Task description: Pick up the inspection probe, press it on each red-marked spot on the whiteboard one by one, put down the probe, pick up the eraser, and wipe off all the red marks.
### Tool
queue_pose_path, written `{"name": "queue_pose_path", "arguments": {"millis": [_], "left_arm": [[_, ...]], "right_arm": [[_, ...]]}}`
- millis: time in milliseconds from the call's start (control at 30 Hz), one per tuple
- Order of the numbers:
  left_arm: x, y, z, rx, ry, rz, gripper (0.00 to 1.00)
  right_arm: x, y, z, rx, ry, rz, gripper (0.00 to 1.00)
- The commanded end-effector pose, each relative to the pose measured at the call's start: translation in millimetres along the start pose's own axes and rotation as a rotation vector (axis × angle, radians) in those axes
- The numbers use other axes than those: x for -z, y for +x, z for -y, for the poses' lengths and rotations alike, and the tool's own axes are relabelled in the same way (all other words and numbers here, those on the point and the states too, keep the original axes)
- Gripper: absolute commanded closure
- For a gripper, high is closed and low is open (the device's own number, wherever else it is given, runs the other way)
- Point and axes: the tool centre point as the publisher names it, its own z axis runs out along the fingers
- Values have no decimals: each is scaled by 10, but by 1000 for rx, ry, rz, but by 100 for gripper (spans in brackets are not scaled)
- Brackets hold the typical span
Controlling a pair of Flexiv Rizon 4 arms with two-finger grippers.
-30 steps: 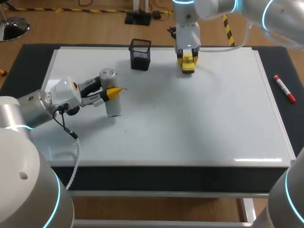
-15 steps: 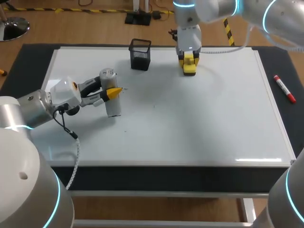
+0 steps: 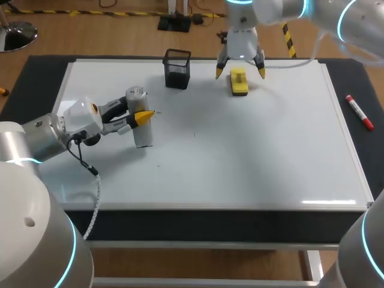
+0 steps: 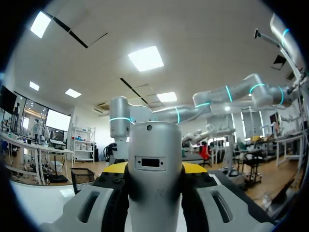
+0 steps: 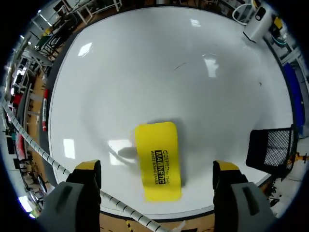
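Whiteboard [image 3: 240, 162] covers nearly the whole surface, and no red marks can be made out on it from the head view, only a few faint dark specks.

The left end effector [image 3: 144, 116] sits over the board's left part. It is closed on the grey, cylindrical probe [image 3: 139, 129], which is held upright with its foot clear above the board. In the left wrist view the probe [image 4: 155, 179] fills the gap between the fingers.

A black mesh basket [image 3: 177, 68] stands at the far edge. Just beside it, the right end effector [image 3: 240, 73] hangs with its fingers spread wide and holding nothing. The yellow eraser [image 3: 239, 83] lies flat on the board directly beneath it, touched by neither finger.

The eraser's [image 5: 157, 145] long axis runs crosswise to the line between the two fingertips, so one finger faces each long side. A straight descent and squeeze would likely take it across its narrow width. The right arm is far nearer to it than the left.

A red marker [image 3: 359, 112] lies on the dark border off the board's right edge.

Black print runs along the eraser's top.
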Motion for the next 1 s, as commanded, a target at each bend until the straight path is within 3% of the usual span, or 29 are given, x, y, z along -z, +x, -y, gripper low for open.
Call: {"name": "queue_pose_path", "arguments": {"millis": [33,200,567,700,1000], "left_arm": [[-2,0,-9,-3,5,1,100],[-2,0,-9,-3,5,1,100],[-2,0,-9,-3,5,1,100],[-2,0,-9,-3,5,1,100],[-2,0,-9,-3,5,1,100]], "right_arm": [[191,185,88,-95,-11,86,0],[367,290,206,-269,-108,236,0],[772,494,401,-527,-303,398,0],[907,584,412,-584,-343,469,0],[1106,857,479,-711,-391,536,0]]}}
